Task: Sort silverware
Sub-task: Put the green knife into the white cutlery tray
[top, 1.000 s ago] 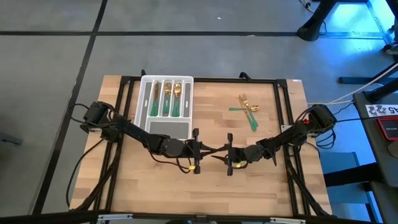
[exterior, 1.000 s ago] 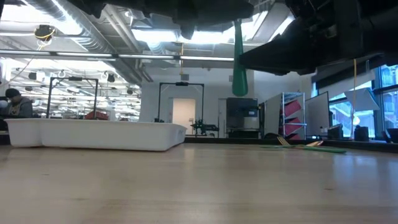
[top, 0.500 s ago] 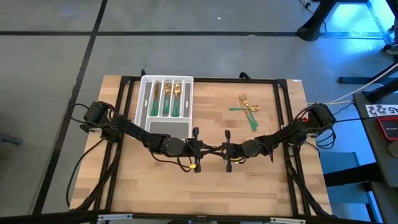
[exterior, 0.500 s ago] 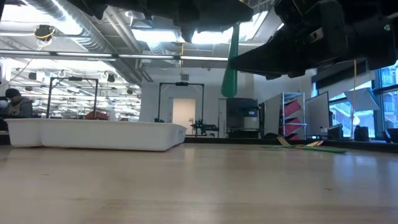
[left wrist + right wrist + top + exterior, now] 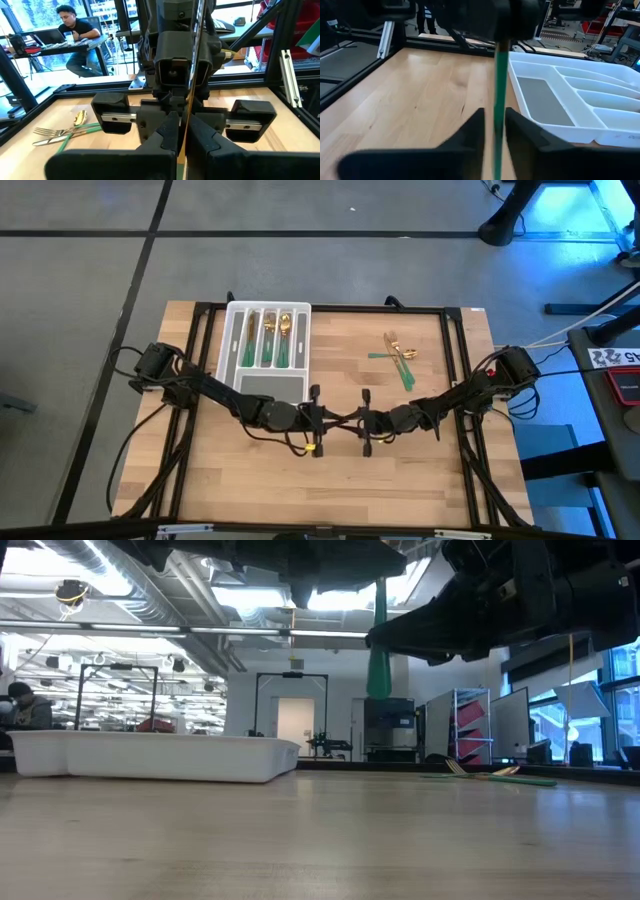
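Mid-table, one green-handled utensil (image 5: 379, 660) spans both arms' meeting jaws.

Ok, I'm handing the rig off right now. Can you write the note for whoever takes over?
Left gripper: shut on a green-handled piece, hanging upright above mid-table.
Right gripper: nose to nose with the left, at the same handle; I cannot tell whether it grips.
Done: several sorted pieces lie in the long slots of the white tray, far left.
Left: the held piece, plus a small crossed pile of loose silverware on the far right of the table.
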{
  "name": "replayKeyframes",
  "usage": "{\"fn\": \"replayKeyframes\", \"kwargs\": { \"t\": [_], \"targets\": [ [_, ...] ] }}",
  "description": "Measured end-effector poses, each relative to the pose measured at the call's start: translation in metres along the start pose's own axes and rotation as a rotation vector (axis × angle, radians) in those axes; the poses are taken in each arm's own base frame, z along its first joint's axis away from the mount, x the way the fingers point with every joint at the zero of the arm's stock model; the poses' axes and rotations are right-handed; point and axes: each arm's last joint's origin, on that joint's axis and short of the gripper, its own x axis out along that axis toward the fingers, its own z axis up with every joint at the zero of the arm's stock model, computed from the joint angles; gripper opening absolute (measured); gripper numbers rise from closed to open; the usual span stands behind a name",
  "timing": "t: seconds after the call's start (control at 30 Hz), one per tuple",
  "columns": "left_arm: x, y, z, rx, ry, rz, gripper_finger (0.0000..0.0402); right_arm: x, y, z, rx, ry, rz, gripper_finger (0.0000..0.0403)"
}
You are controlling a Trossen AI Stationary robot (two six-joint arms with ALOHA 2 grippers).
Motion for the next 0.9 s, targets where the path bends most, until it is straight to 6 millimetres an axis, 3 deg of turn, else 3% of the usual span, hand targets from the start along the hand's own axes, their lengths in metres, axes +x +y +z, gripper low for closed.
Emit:
{"fn": "replayKeyframes", "kwargs": {
  "t": [0.1, 0.37, 0.7, 0.8, 0.9],
  "targets": [
    [0.000, 0.000, 0.000, 0.004, -0.001, -0.001, 0.0004, 0.001, 0.000, 0.002, 0.011, -0.007, 0.001, 0.0018],
    [-0.002, -0.004, 0.002, 0.048, -0.006, 0.012, 0.0026, 0.005, 0.000, 0.009, 0.025, -0.025, -0.043, 0.0012],
    [-0.019, 0.001, 0.004, 0.034, 0.162, 0.062, 0.0150, 0.003, -0.004, 0.011, 0.032, -0.030, -0.169, 0.0011],
    [-0.022, 0.000, -0.002, 0.009, 0.228, 0.067, 0.0171, -0.003, -0.007, 0.017, 0.050, -0.054, -0.186, 0.0011],
    [-0.023, -0.002, -0.012, -0.017, 0.175, 0.065, 0.0175, -0.006, -0.008, 0.024, 0.060, -0.082, -0.173, 0.0011]
  ]
}}
